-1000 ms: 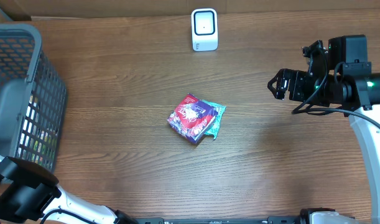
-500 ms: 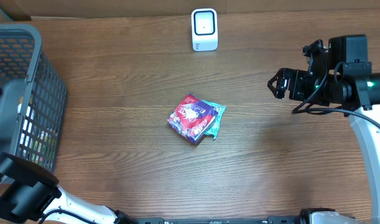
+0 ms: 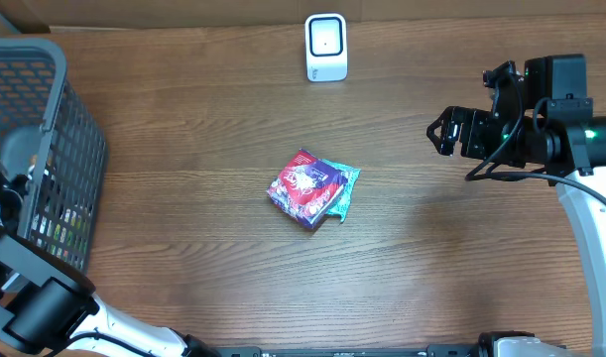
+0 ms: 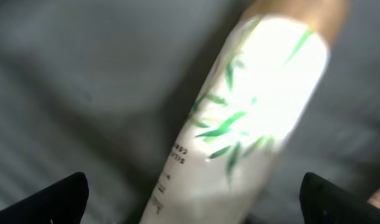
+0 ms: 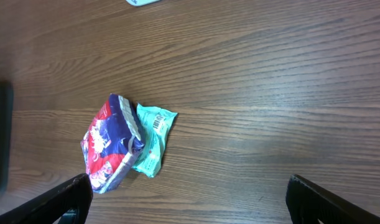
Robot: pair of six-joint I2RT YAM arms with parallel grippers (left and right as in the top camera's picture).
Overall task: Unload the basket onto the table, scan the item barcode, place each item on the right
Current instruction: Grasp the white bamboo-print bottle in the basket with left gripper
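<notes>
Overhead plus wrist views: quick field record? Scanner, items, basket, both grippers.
scanner: white, upright, far side of the table
items: red-purple packet overlapping a teal packet, mid-table
basket: grey mesh, left side
left gripper: open, at the basket, facing a white bottle with green leaves, blurred
right gripper: open, empty, right of the packets
scan: not yet done

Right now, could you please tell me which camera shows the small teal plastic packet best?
The right wrist view: the small teal plastic packet lies almost fully exposed beside the purple-and-red pack. Overhead, the packet shows small and partly covered. The left wrist view misses it.
</notes>
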